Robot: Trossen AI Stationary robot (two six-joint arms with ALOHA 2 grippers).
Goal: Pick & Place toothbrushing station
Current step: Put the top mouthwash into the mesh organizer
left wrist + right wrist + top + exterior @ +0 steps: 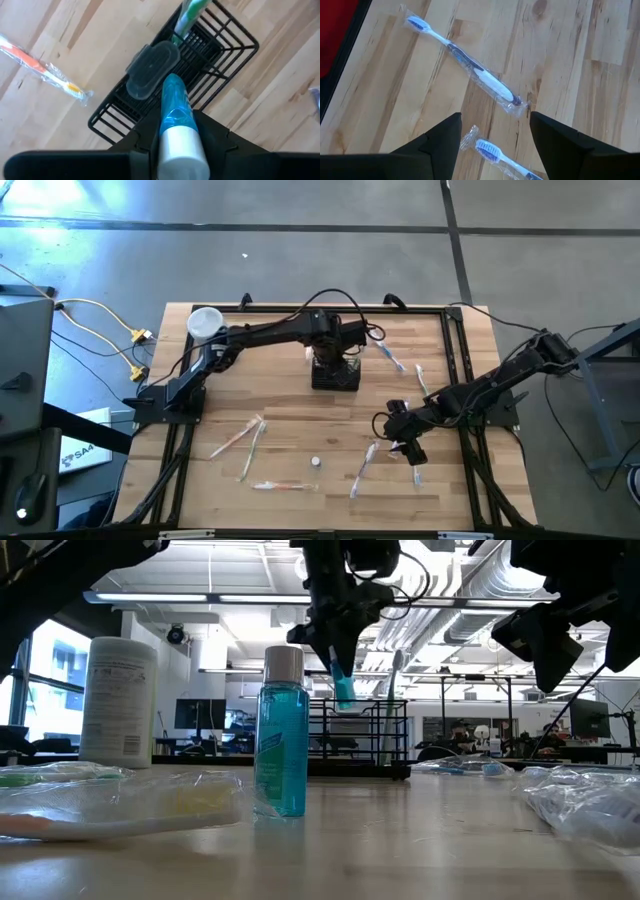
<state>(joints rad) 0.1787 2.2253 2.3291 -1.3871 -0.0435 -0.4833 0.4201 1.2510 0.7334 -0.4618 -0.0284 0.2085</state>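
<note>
At the table's far left corner stands a white cylindrical container. The left gripper hovers over the black wire-mesh caddy at the table's far middle, clamped on a blue-and-white tube, probably toothpaste; 1 green toothbrush stands in the caddy. Farther right, the right gripper hangs partly open, empty, above 2 wrapped toothbrushes.

1. setting: open-plan lab or workshop.
2. evidence, low view: exposed ceiling ducts, strip lighting, monitors on desks behind.
3. high view: wooden table on concrete floor.
</note>
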